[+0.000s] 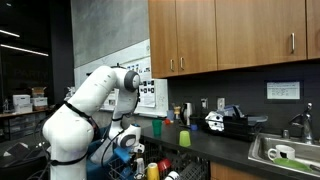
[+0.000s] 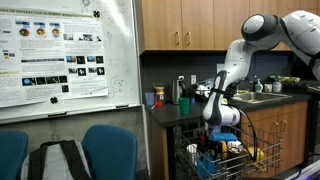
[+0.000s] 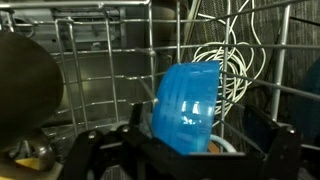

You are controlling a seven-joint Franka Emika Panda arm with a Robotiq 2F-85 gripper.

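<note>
1. Tool [image 3: 185, 150]: seen from the wrist, the jaws stand fully apart, one dark finger [image 3: 100, 152] low on the left and the other low on the right. Nothing is clamped.
2. Blue cup [image 3: 188, 105]: translucent plastic, tilted, sitting in the gap between the two fingers. The wrist view does not settle whether either finger touches it.
3. Rack [image 3: 100, 60]: a wire dish rack encloses the cup, with its bars running behind and to the left of it.
4. White wire loops [image 3: 225, 65]: bunched just behind the cup, toward the right.
5. Dark round object [image 3: 22, 85]: at the left edge of the wrist view, apart from the cup. Too blurred to identify.
6. Arm: in an exterior view the tool [image 2: 222, 128] hangs low over the pulled-out rack [image 2: 215, 160], below the edge of the table [image 2: 165, 110].
7. Surroundings: in an exterior view, a green cup [image 1: 184, 138] stands on the table [image 1: 225, 148], a sink [image 1: 262, 152] lies further along it, and wooden cabinets [image 1: 230, 35] hang above.
8. A poster board [image 2: 60, 50] and blue chairs [image 2: 110, 150] stand well apart from the rack.
</note>
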